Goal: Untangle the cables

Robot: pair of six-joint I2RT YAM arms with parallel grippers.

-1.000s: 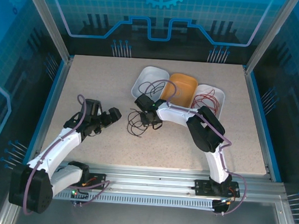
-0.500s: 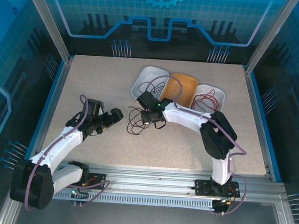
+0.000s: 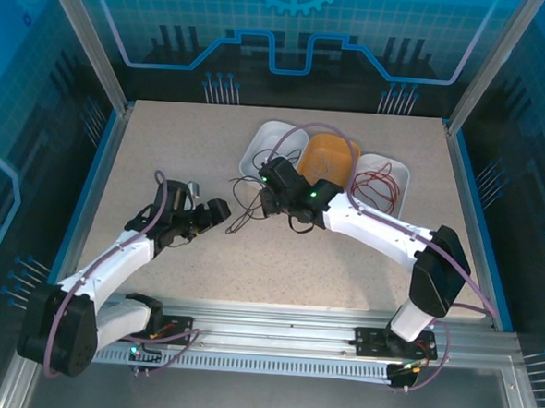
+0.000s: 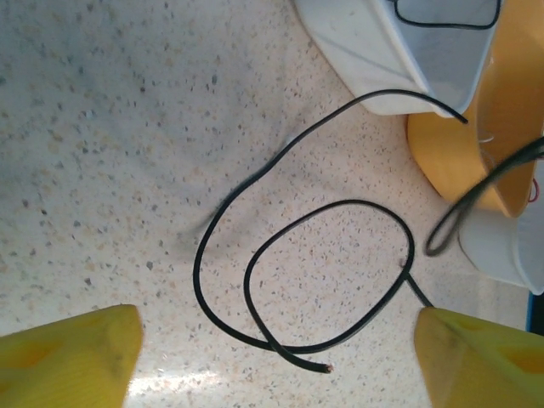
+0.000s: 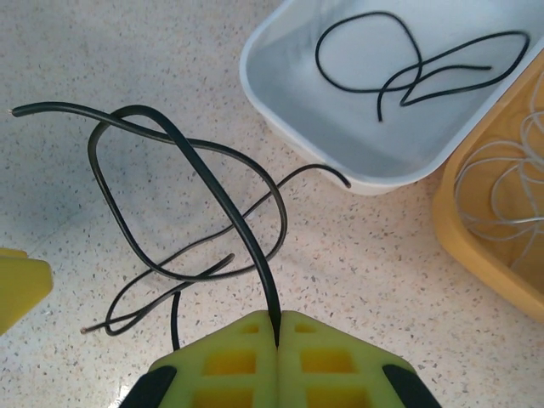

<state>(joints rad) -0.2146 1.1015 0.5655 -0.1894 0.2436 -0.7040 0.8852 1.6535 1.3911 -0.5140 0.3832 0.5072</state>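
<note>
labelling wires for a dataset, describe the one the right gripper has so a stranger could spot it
Find the leftmost white tray of the three at the far side of the table; the right gripper sits at its near edge. Its closed fingers pinch one black wire, which arches up off the surface, while the other black loops hang below it.

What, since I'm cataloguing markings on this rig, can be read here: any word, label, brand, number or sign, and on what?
None: no word, label, brand or number can be read in any view.
Back panel: a gear outline and circuit-style lines, no letters.
White tray, orange tray, black cable, left gripper and right gripper: plain, unmarked surfaces.
</note>
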